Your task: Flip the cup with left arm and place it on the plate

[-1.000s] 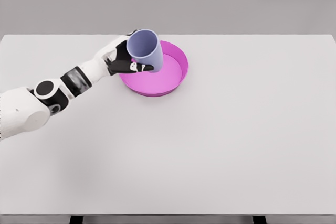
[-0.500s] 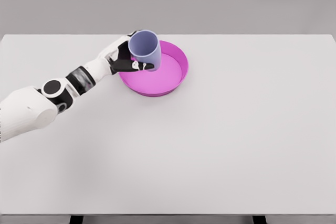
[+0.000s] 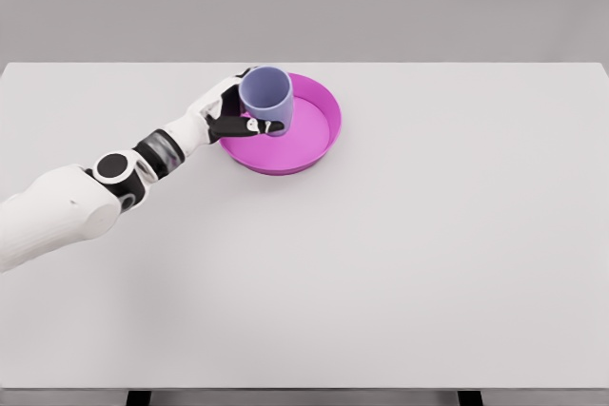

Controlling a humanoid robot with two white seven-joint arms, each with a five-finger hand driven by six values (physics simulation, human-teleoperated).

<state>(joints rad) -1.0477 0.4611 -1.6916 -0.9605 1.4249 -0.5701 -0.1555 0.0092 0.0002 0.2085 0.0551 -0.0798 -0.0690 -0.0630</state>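
Sim test bench, not a real room. Rendered look: flat shading, uniform grey backdrop, no walls or furniture detail. Only a plain white table [image 3: 400, 263], black legs poking out at its near edge. Only props were a magenta plate [image 3: 309, 140] and a lavender cup [image 3: 267, 99], held in the left hand's fingers [image 3: 249, 125].

Bright, even, diffuse light; faint soft shadows on table [image 3: 400, 263]; no glare; render slightly soft overall.

Pink plate [image 3: 314, 145] on white table [image 3: 400, 254]
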